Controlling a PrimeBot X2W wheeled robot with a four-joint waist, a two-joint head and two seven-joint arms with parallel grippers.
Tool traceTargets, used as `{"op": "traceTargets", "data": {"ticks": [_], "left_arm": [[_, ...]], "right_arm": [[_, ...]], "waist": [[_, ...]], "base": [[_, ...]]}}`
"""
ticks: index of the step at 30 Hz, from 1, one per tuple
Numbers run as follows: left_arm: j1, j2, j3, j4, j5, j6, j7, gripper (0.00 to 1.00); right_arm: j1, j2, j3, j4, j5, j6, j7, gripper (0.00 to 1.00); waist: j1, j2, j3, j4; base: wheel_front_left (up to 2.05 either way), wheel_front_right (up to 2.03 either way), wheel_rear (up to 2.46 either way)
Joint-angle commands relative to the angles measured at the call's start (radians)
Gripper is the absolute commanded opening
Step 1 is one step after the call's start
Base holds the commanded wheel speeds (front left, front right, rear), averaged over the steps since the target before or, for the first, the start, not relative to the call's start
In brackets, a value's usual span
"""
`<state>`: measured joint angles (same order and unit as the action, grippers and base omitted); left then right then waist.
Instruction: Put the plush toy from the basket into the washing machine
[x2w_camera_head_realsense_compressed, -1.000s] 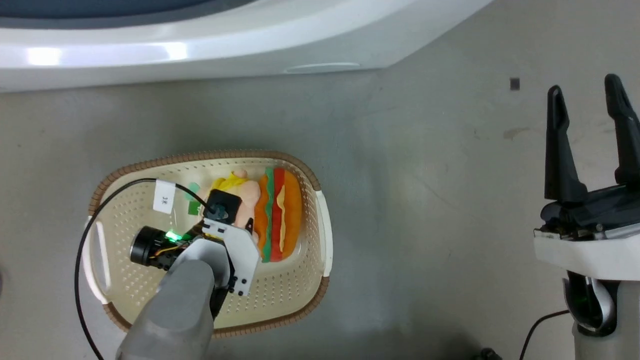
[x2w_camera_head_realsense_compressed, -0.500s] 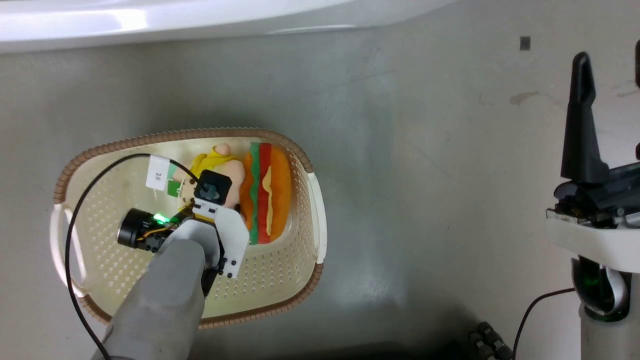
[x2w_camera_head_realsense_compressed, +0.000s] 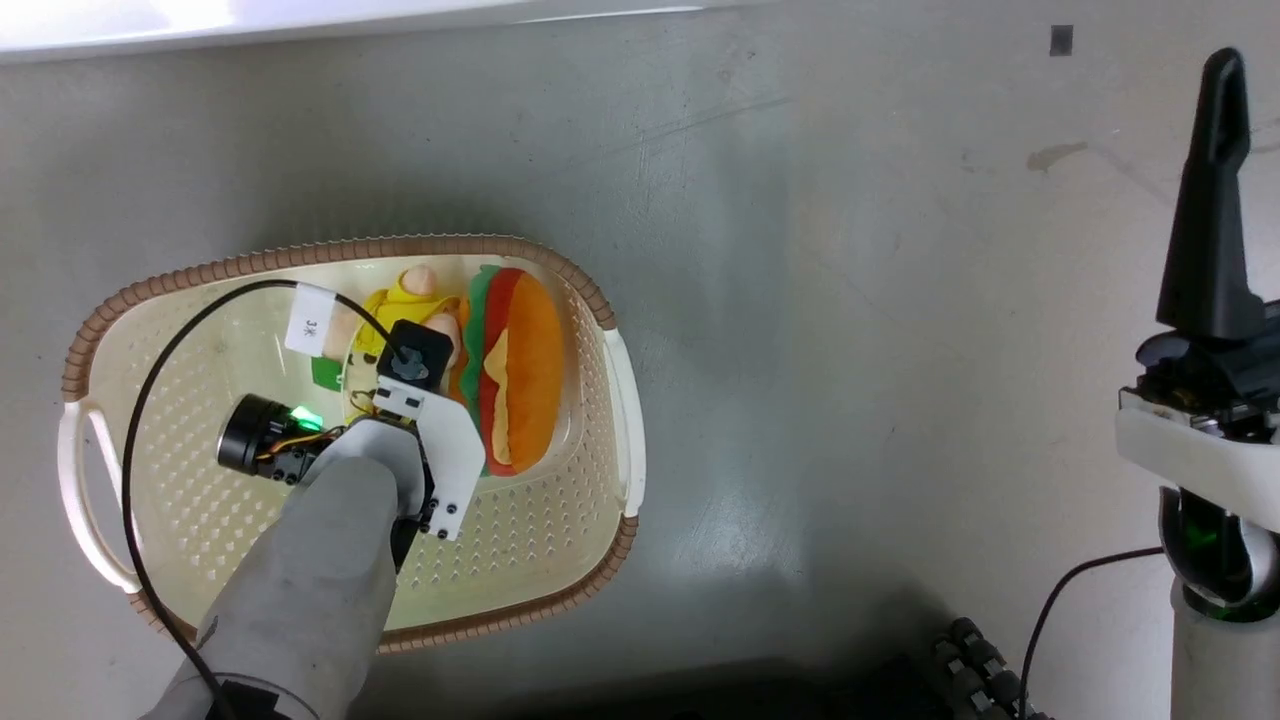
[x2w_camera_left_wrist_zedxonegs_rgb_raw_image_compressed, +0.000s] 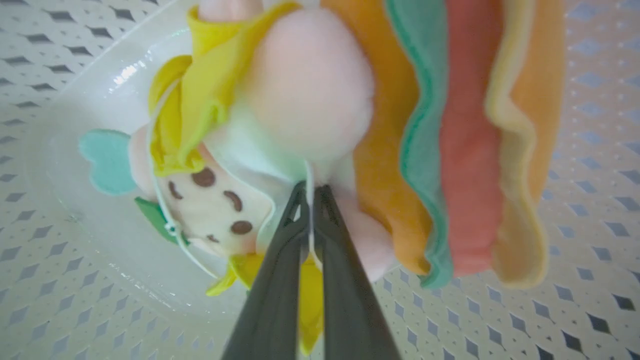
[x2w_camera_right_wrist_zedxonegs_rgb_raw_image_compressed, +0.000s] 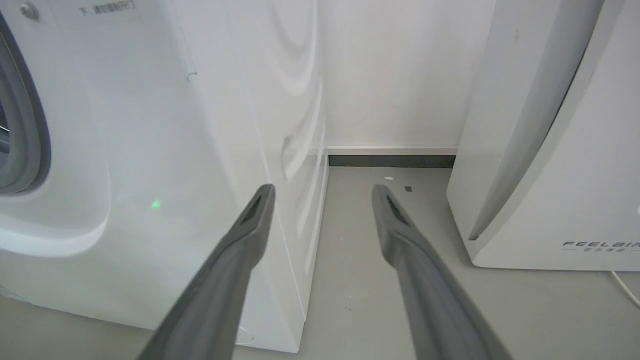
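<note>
We are at the grasp: our left pincer (x2w_camera_left_wrist_zedxonegs_rgb_raw_image_compressed: 310, 192) is pinched closed on the soft pale pink, yellow-hatted plush toy (x2w_camera_left_wrist_zedxonegs_rgb_raw_image_compressed: 320, 85), right at its tips, inside the cream perforated plastic basket (x2w_camera_head_realsense_compressed: 330, 247). Our right pincer (x2w_camera_right_wrist_zedxonegs_rgb_raw_image_compressed: 323, 190) hangs open, with the large white washing machine (x2w_camera_right_wrist_zedxonegs_rgb_raw_image_compressed: 150, 125) on its left. Next, we judge, comes a lift clear of the rim.

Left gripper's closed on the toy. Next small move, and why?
Probably a slow, straight lift. The left gripper is shut on only a thin pinch of the plush toy, which lies inside the basket walls. Rising gently should clear the rim without the pinch slipping, before any swing toward the washing machine.
</note>
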<state>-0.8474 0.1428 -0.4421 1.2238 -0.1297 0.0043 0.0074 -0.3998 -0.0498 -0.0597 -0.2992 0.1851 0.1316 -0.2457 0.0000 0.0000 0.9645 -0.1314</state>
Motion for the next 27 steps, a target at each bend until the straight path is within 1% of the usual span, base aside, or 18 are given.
{"op": "traceTargets", "data": {"ticks": [1,5,14,21,27], "left_arm": [[-0.021,0.007,-0.011,0.031,-0.009,-0.004,0.000,0.00],[-0.025,0.002,-0.025,0.067,-0.026,-0.011,-0.010,0.00],[0.056,-0.021,-0.043,0.067,-0.041,-0.038,-0.044,0.00],[0.124,-0.047,-0.074,0.067,-0.040,-0.067,-0.110,0.00],[0.183,-0.069,-0.097,0.067,-0.046,-0.083,-0.169,0.00]], "right_arm": [[-0.025,0.000,-0.003,-0.008,0.006,-0.001,-0.009,1.00],[-0.024,0.000,-0.004,0.002,0.007,-0.001,-0.016,1.00],[0.024,0.000,0.001,0.052,-0.001,-0.001,-0.016,1.00],[0.072,0.000,0.002,0.080,-0.018,-0.001,-0.016,1.00],[0.126,0.000,-0.003,0.106,-0.031,-0.001,-0.016,1.00]], "waist": [[0.0000,0.0000,-0.003,-0.002],[0.0000,0.0000,-0.021,-0.003],[0.0000,0.0000,-0.160,0.008],[0.0000,0.0000,-0.285,0.048],[0.0000,0.0000,-0.402,0.089]], "base": [[0.00,0.00,0.00],[0.00,0.00,0.00],[0.00,0.00,0.00],[0.00,0.00,0.00],[0.00,0.00,0.00]]}}
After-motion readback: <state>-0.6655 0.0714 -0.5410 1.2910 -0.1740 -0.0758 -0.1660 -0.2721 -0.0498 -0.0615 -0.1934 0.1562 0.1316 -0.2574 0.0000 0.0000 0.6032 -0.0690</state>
